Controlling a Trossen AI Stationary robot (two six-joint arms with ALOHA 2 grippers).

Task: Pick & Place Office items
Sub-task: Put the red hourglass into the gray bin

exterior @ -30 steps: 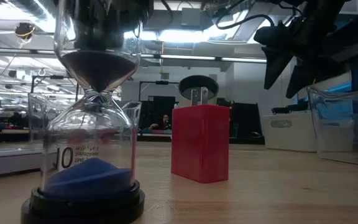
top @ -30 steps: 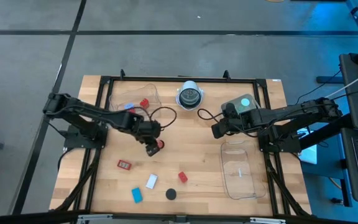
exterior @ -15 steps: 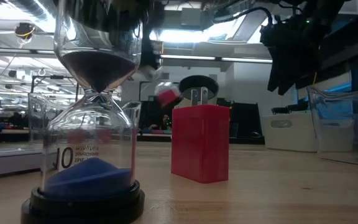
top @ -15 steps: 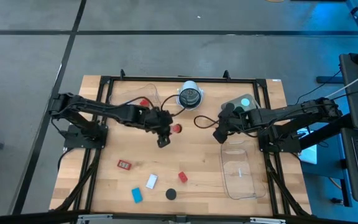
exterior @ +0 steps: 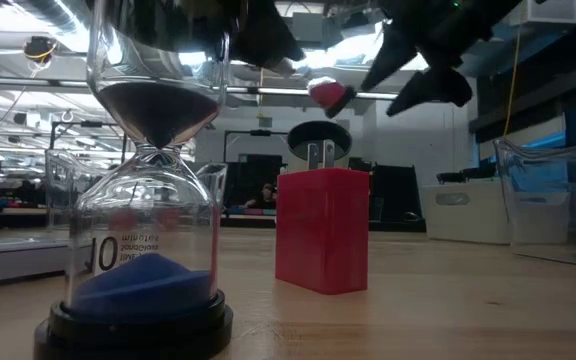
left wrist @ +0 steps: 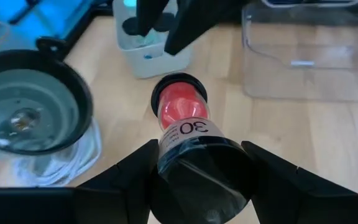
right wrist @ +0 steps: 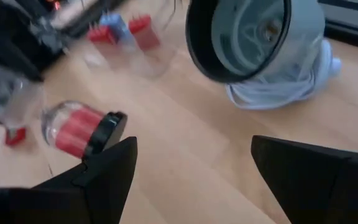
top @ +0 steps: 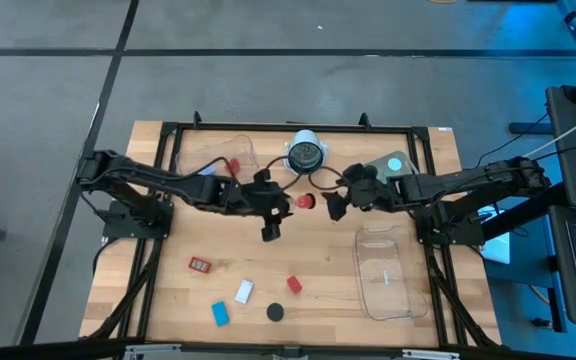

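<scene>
Markings first: red-sand hourglass carries "30" on its glass, read in the left wrist view; blue-sand hourglass close to the low camera shows "10".

Left gripper reaches toward table centre and holds the red hourglass by one black end, lying level and raised off the table. Right gripper faces it from the other side, fingers spread wide with nothing between them, just short of the hourglass's free end.

On the near part of the wooden table: red-framed tag, white block, blue block, black disc, red plug block. Clear tray lies to the right, empty.
</scene>
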